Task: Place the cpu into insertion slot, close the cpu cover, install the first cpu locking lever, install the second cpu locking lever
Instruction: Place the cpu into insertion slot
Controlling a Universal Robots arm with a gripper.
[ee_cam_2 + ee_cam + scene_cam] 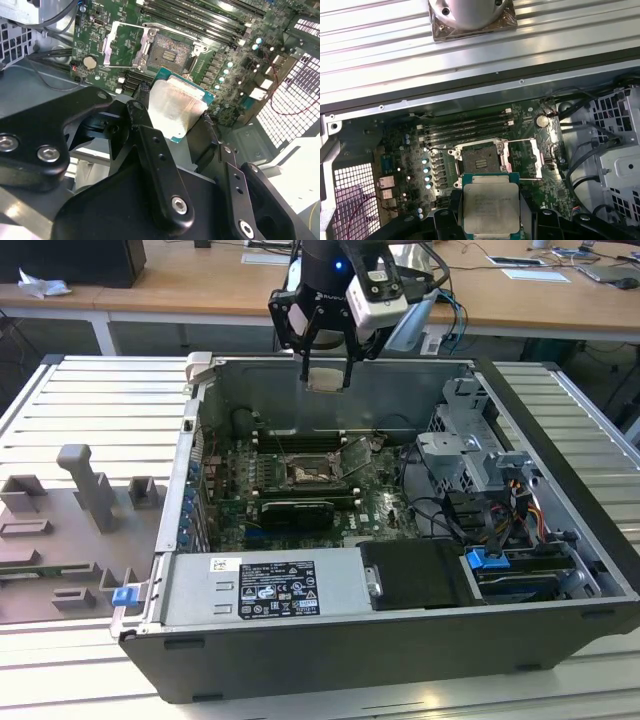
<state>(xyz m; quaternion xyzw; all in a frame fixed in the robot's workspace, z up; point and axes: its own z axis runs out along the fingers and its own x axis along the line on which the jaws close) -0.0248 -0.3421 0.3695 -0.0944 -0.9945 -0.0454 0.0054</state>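
While your gripper point(327, 380) pinches the cpu point(491, 206) by opposite edges, its flat, silvery-grey metal top faces upward. Below sits the square insertion slot point(479, 160), dark-centred, metal-rimmed, uncovered.

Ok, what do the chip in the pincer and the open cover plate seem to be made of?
Chip: the top looks like pale grey metal with a dull sheen, set on a green board edge, likely fibreglass. Cover plate: thin bright sheet metal, probably steel, judging by its shiny stamped edges.

Matt silvery metal on cpu point(491, 207)
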